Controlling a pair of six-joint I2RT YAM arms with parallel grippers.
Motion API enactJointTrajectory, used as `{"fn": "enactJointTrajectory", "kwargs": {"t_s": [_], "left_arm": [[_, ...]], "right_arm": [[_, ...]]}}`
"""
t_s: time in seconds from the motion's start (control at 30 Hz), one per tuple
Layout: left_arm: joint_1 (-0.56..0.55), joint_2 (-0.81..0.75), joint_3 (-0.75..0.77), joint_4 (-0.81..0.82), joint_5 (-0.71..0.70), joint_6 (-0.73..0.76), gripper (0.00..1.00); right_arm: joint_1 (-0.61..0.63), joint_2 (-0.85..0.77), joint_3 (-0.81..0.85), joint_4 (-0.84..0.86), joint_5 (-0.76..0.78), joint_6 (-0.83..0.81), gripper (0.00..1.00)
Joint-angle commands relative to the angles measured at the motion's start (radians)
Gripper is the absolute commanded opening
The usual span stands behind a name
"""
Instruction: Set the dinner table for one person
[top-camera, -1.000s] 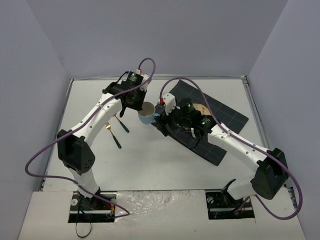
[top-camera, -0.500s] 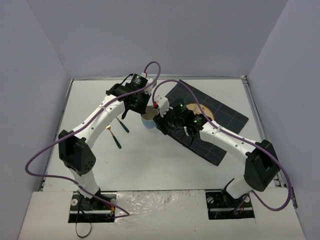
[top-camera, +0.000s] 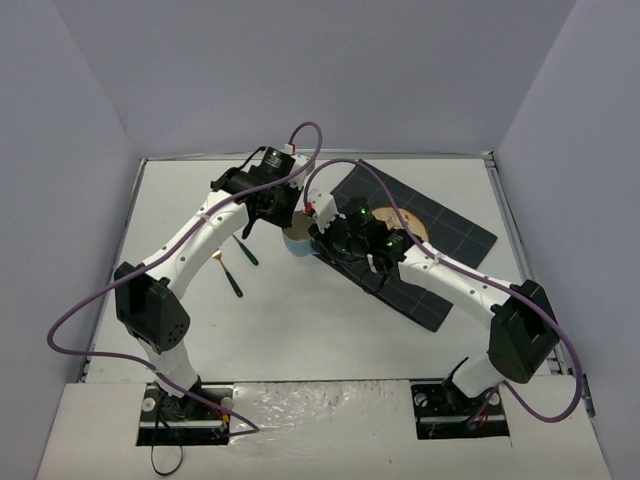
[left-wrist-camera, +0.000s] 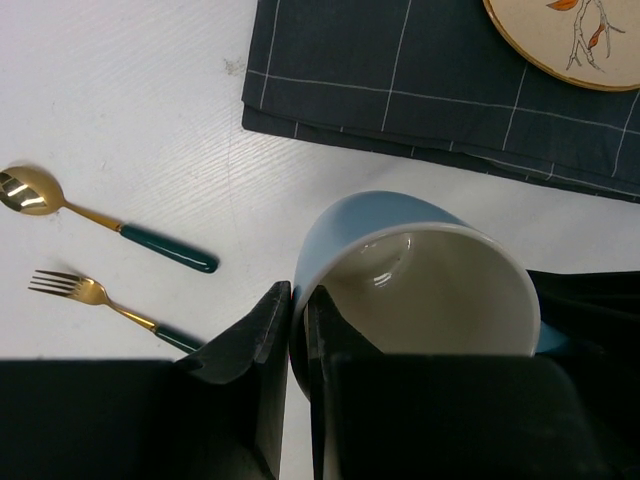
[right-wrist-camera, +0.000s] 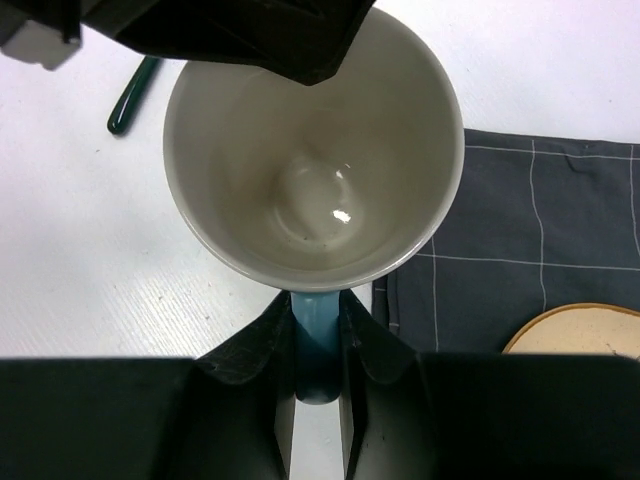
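Right wrist view shows your right gripper (right-wrist-camera: 318, 315) closed on the blue handle (right-wrist-camera: 318, 360) of a mug (right-wrist-camera: 312, 150), while your left gripper (left-wrist-camera: 298, 310) pinches the rim wall, one finger inside and one outside. The mug is over the bare table (left-wrist-camera: 130, 100), just beside the cloth (left-wrist-camera: 420, 90) edge. Judge it rigid, glazed, slippery, breakable and fairly heavy; the handle looks the surer hold.
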Motion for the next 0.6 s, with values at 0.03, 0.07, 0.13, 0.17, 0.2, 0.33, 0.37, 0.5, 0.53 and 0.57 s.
{"fn": "enactJointTrajectory", "kwargs": {"t_s": [0.03,0.07,0.13,0.17,0.2,0.33,0.37,0.5,0.53,0.57], "left_arm": [[-0.007,-0.092,0.051,0.048,0.005,-0.003,0.07],[-0.007,-0.096,0.051,0.047,0.000,-0.004,0.12],[-0.007,-0.101,0.048,0.051,-0.016,-0.008,0.26],[-0.006,-0.105,0.046,0.053,-0.022,-0.011,0.31],[-0.005,-0.111,0.042,0.058,-0.027,-0.015,0.37],[0.003,-0.142,0.013,0.097,-0.071,-0.038,0.67],[0.009,-0.153,0.001,0.109,-0.079,-0.045,0.73],[0.047,-0.213,-0.073,0.163,-0.125,-0.083,0.89],[0.065,-0.242,-0.111,0.186,-0.143,-0.090,0.92],[0.083,-0.271,-0.150,0.208,-0.162,-0.096,0.95]], "right_arm": [[0.003,-0.066,-0.022,0.108,0.014,-0.006,0.00],[0.001,-0.071,-0.035,0.117,0.015,-0.006,0.00],[0.001,-0.097,-0.058,0.130,0.024,-0.003,0.00],[0.000,-0.107,-0.070,0.135,0.031,-0.001,0.00],[0.000,-0.120,-0.084,0.141,0.041,0.001,0.00],[-0.008,-0.168,-0.137,0.154,0.089,0.010,0.00],[-0.014,-0.180,-0.150,0.156,0.108,0.014,0.00],[-0.064,-0.259,-0.225,0.178,0.148,0.047,0.00],[-0.094,-0.288,-0.245,0.187,0.167,0.058,0.00],[-0.123,-0.316,-0.264,0.195,0.186,0.069,0.00]]}}
